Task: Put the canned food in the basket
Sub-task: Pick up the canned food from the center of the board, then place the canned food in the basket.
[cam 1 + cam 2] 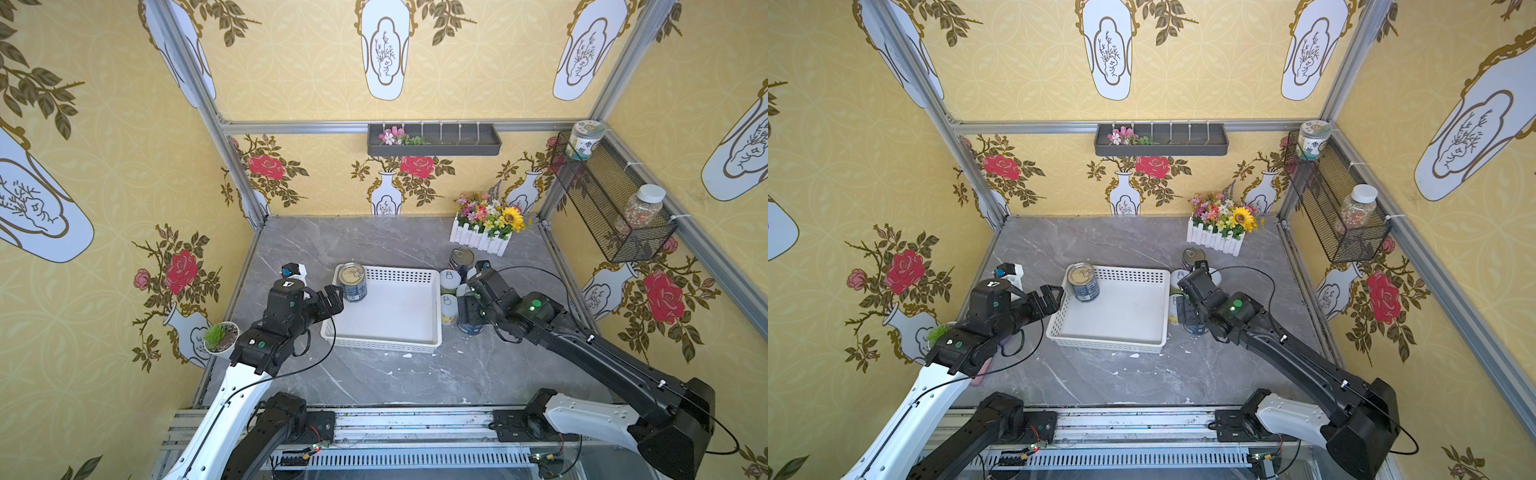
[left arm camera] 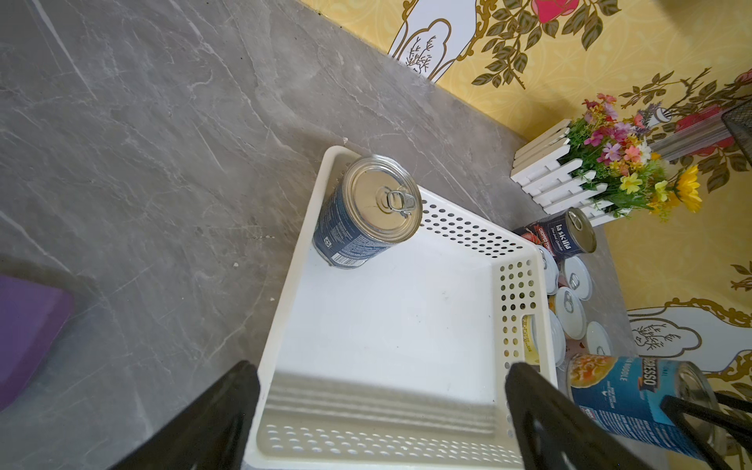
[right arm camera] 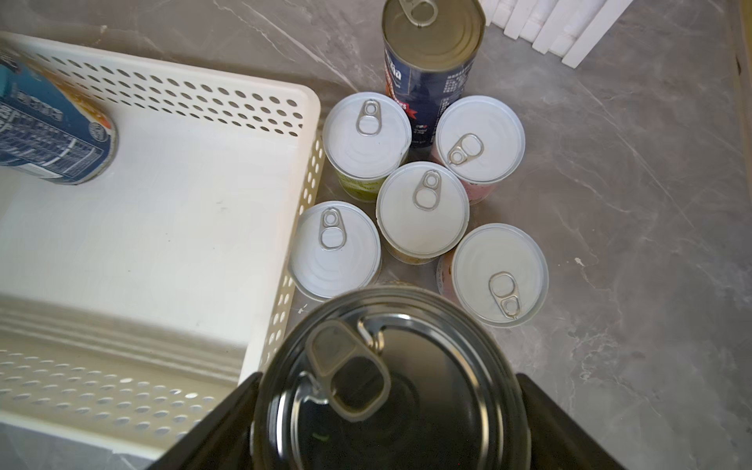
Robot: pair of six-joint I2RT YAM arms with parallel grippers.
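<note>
The white perforated basket (image 1: 386,345) (image 1: 1104,343) (image 2: 293,260) (image 3: 162,93) lies mid-table. One blue-labelled can (image 1: 352,281) (image 1: 1084,282) (image 2: 366,211) (image 3: 49,134) stands in its far left corner. My left gripper (image 1: 336,296) (image 2: 382,372) hangs open and empty over the basket's left end. To the right of the basket stand several small white-lidded cans (image 3: 423,207) (image 2: 569,305) and a tall dark can (image 1: 461,259) (image 3: 431,61). My right gripper (image 1: 469,316) (image 3: 388,378) is shut on a large blue-labelled, silver-lidded can (image 3: 390,407) (image 2: 622,398), a finger on each side of it.
A white picket flower box (image 1: 482,237) stands at the back right. A potted succulent (image 1: 220,336) and a small white and blue object (image 1: 293,272) are at the left. A black mesh basket (image 1: 598,199) with jars hangs on the right wall.
</note>
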